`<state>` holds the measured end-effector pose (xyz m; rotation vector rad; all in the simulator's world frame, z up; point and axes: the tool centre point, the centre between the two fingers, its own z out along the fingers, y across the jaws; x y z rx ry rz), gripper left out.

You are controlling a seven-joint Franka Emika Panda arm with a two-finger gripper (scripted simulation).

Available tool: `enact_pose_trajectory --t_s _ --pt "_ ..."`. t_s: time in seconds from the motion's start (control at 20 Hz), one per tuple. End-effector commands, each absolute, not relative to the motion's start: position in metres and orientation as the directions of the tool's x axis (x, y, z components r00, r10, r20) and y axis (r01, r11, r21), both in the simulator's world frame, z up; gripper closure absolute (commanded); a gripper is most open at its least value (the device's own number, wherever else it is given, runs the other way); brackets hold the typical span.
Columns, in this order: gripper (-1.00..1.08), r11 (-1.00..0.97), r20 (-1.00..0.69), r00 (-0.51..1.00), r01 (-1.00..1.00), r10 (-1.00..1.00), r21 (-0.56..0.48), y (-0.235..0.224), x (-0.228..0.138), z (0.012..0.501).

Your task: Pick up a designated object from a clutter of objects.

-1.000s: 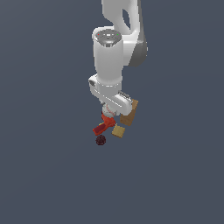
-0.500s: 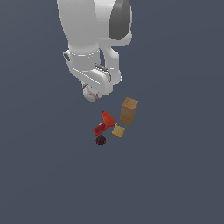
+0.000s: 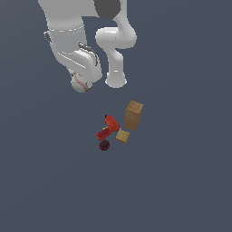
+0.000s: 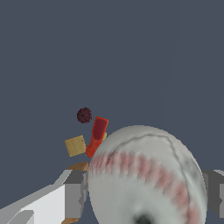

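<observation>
The exterior view looks down on my white arm (image 3: 72,41) from afar. My wrist view looks past the close-up white red-stitched baseball (image 4: 146,179). Both share the red drill-shaped tool (image 3: 108,128) (image 4: 97,134).

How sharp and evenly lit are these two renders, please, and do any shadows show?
Exterior view: flat, even light, no cast shadows under the clutter; small objects look soft. Wrist view: the baseball fills the foreground, its stitching blurred; the pincer fingers are cropped.

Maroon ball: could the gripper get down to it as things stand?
Probably not yet: the gripper is shut on the baseball, held high off the clutter. The maroon ball itself lies exposed beside the red drill, nothing over it.
</observation>
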<state>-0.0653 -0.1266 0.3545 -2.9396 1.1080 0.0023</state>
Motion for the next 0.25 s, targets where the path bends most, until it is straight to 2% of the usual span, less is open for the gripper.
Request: enact_pose_trajectory --t_s 0.0,0.2 --pt "1.08 -0.752 0.000 0.752 -0.659 -0.659 0.000 -0.1322 -0.0660 0.3624" --pt "1.08 -0.753 0.000 0.753 -0.658 -0.658 0.000 -0.1349 -0.0659 0.3662"
